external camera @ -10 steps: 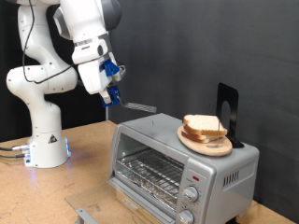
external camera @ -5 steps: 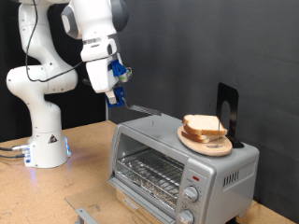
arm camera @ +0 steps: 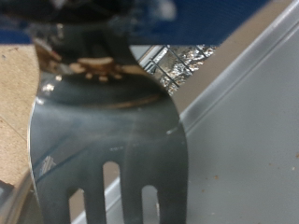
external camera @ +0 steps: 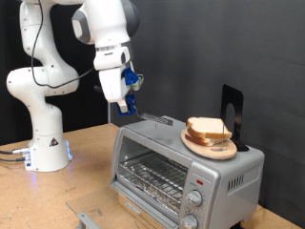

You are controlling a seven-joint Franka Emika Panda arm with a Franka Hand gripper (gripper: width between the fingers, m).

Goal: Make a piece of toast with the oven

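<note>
The pale white bread slices with light-brown crust [external camera: 211,131] lie stacked on a round wooden plate [external camera: 208,148], which rests on the roof of the small boxy silver-grey metal toaster oven [external camera: 181,172], toward the oven's knob side and just in front of a black upright stand [external camera: 232,116]. No single slice is apart from the stack yet, and the wire rack inside the open oven looks bare, so the toasting itself seems not begun. The plate's place on the oven probably keeps the bread within short reach of the door below.

The two-finger gripper [external camera: 128,103] hangs above the oven's far roof edge, away from the plate, and grips a shiny flat metal spatula [arm camera: 107,140] with slots in its blade. The wrist view shows the handle end between the fingers and the blade reaching out over the oven's top. The tool is presumably held so its thin blade can slide under a slice that the fingers alone could not lift.
</note>
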